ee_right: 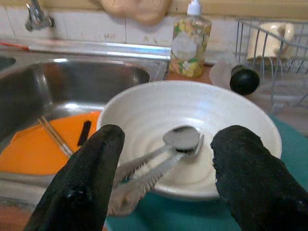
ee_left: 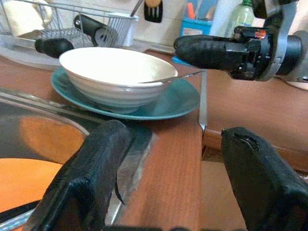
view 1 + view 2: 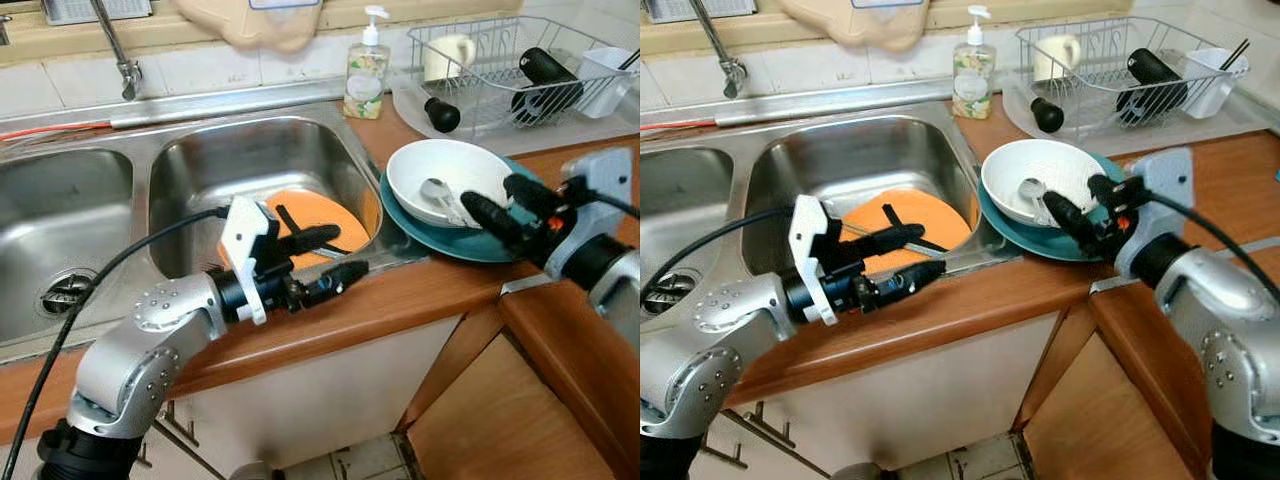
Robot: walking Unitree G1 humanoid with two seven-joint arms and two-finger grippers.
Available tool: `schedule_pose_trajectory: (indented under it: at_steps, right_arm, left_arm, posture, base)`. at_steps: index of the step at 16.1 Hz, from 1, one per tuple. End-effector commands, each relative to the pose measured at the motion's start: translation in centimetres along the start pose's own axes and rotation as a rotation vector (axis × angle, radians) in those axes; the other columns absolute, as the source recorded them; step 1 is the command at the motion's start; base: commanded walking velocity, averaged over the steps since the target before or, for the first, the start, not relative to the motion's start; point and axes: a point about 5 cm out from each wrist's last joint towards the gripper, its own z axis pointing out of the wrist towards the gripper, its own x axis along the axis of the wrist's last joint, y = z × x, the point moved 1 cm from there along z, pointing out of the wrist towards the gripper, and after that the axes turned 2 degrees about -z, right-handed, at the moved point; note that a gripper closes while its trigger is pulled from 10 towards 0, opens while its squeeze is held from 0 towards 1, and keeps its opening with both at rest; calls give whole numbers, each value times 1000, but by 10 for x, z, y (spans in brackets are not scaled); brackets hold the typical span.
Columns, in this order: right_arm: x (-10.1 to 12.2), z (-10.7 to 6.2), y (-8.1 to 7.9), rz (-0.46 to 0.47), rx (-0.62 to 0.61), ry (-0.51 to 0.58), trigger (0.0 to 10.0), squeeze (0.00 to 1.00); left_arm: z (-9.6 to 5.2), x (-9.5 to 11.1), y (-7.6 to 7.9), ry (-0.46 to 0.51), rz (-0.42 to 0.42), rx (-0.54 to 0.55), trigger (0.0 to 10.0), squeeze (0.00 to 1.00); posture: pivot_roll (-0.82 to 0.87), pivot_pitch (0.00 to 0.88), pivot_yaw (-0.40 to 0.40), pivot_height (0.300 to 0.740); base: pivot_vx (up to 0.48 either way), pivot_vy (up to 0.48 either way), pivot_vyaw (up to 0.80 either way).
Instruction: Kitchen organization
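The right pincer [image 3: 497,204] hovers just over the near rim of the round white ceramic bowl [image 3: 450,181], fingers apart and empty, lined up on the metal spoon [image 1: 166,153] that lies inside it. The bowl sits on a teal round plate [image 3: 455,243], which rests on the brown wooden desk [image 3: 400,300] just right of the sink. The left pincer [image 3: 335,255] is held above the desk's front edge beside the steel double sink [image 3: 250,160], its fingers also apart and gripping nothing.

Judging by how things lie, the tidying is at an early stage. In the right basin a flat orange plate [image 3: 335,225] lies with a pair of thin chopsticks [image 1: 54,136] and a small dark utensil on it, all unwashed or unsorted. The white wire dish rack [image 3: 500,70] at the back holds a cream mug [image 3: 447,55], a black cylindrical bottle [image 3: 545,75] and a white utensil cup [image 3: 605,80], with room left. The bowl, spoon, teal plate and sink items seemingly remain to be moved. A floral soap dispenser [image 3: 367,70] stands beside the rack.
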Motion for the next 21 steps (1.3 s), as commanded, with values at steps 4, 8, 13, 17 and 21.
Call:
schedule_pose_trajectory:
  at_steps: [4,8,13,17,21]
  right_arm:
    - [-7,0,2,-40,-40,-58,10000,0]
    - [-2,0,15,-43,-128,-46,10000,0]
    - [10,-11,25,-30,-146,12,10000,0]
    - [13,-15,10,4,-35,52,10000,0]
    - [4,-17,-1,-1,25,-1,10000,0]
  left_arm:
    - [0,-1,2,-9,-3,-3,10000,0]
    - [-1,0,2,-2,-6,13,10000,0]
    - [-2,1,0,-5,-4,18,10000,0]
    - [-2,1,2,-9,-8,7,10000,0]
    - [-2,1,3,-13,-10,-4,10000,0]
  posture:
    - [-115,0,46,740]
    - [-108,0,36,740]
    - [-109,0,43,740]
    - [-115,0,46,740]
    - [-116,0,47,740]
  base:
    - [0,0,0]
    - [0,0,0]
    - [0,0,0]
    - [0,0,0]
    - [0,0,0]
